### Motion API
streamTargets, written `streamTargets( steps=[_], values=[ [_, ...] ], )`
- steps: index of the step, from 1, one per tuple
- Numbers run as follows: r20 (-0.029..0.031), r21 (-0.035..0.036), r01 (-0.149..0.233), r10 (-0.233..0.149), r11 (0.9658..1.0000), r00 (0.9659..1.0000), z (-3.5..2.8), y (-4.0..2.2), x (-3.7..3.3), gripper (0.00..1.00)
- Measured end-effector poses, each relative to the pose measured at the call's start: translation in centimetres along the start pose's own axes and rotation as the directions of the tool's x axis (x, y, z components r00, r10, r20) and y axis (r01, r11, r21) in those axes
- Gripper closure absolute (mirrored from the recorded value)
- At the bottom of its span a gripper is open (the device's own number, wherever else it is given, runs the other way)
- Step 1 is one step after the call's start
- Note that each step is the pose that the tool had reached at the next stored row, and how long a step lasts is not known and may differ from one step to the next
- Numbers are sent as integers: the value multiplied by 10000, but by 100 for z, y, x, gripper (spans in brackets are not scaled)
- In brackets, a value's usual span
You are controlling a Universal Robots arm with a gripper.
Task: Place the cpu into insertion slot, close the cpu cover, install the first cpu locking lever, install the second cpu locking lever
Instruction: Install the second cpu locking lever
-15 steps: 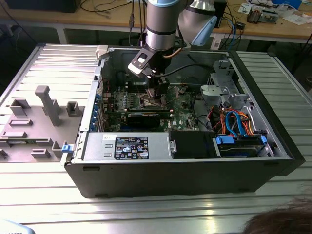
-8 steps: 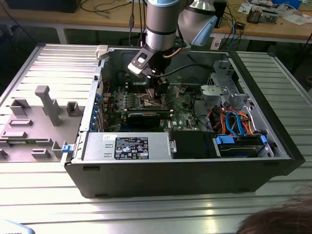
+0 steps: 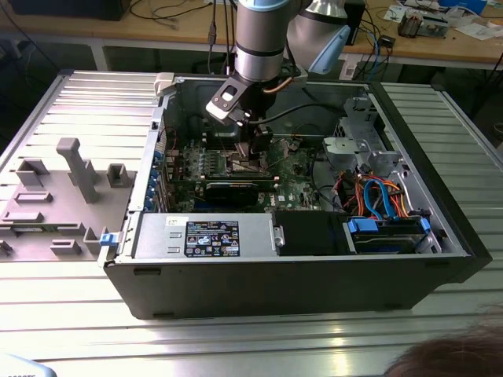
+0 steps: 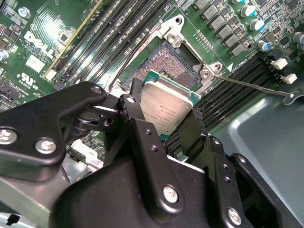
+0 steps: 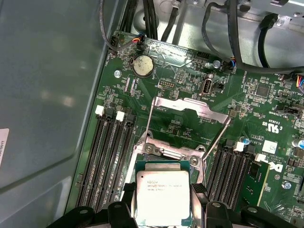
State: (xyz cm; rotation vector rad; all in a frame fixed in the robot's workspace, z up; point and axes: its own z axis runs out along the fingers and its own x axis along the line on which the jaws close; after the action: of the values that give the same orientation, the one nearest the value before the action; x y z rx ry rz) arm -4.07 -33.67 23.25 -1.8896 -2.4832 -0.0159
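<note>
My gripper is shut on the cpu, a flat square chip with a silver-grey top, one black finger on each of two opposite edges. The chip hangs just above the green board, partly over the insertion slot, whose dark pin field shows beyond it. In the first wrist view the cpu sits at the near end of the insertion slot. The cpu cover is swung open and lies back on the board. A thin locking lever stands unlatched to one side. In the exterior view the gripper reaches down into the computer case.
Long black memory slots flank the socket on both sides. The case wall, the power supply and orange and blue cables surround the board. A grey fixture tray lies at the exterior view's left. A person's hair shows at the lower right.
</note>
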Motion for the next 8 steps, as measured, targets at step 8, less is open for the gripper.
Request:
streamTargets(
  steps=[8],
  values=[
    [0,-1,-38,38,10000,10000,0,0,0,45]
  ],
)
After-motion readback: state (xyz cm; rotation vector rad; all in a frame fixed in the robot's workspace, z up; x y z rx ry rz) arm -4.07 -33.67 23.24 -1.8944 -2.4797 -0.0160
